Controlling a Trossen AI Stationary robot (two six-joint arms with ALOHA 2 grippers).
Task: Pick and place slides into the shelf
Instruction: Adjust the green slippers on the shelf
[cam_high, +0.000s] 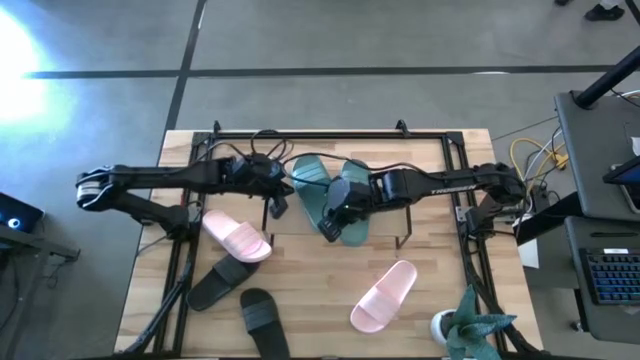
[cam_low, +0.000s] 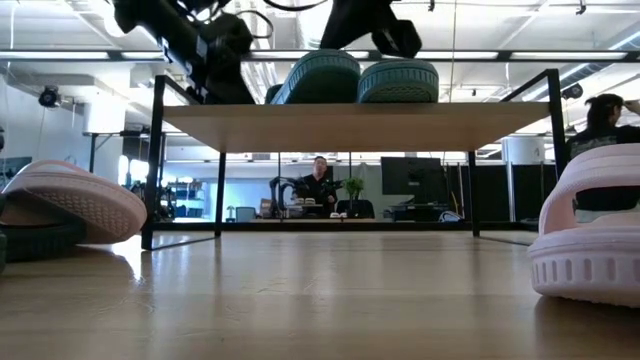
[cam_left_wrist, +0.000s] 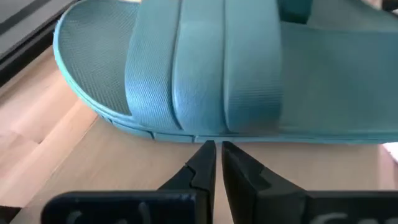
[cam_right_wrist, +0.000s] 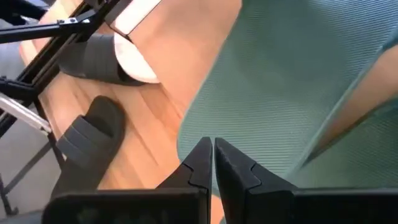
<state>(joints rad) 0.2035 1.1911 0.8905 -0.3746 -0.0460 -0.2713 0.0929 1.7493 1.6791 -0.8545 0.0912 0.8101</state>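
**Stock Count at the Shelf: Two Slides In, Four Waiting**

While both my arms are hanging over the shelf (cam_high: 404, 232), I am logging items by their place relative to it.

- Teal-green slides (cam_high: 325, 190): both are lying side by side on the shelf's wood board, soles showing above the board edge in the low view. Counted as placed.
- Pale pink slide (cam_high: 237, 237): resting on the table just off the shelf's left end.
- Second pale pink slide (cam_high: 384, 296): lying on the table in front of the shelf, toward its right end.
- Black slides (cam_high: 222, 281): two, lying on the table beyond the shelf's front-left corner, near each other.
- Left gripper (cam_left_wrist: 216, 163): I am keeping its fingers pressed together, empty, tips just beside the edge of a teal slide.
- Right gripper (cam_right_wrist: 212, 159): fingers likewise pressed together, pinching nothing, poised over the same teal slide's footbed.

Judged progress: roughly a third done; four slides are awaiting pickup.
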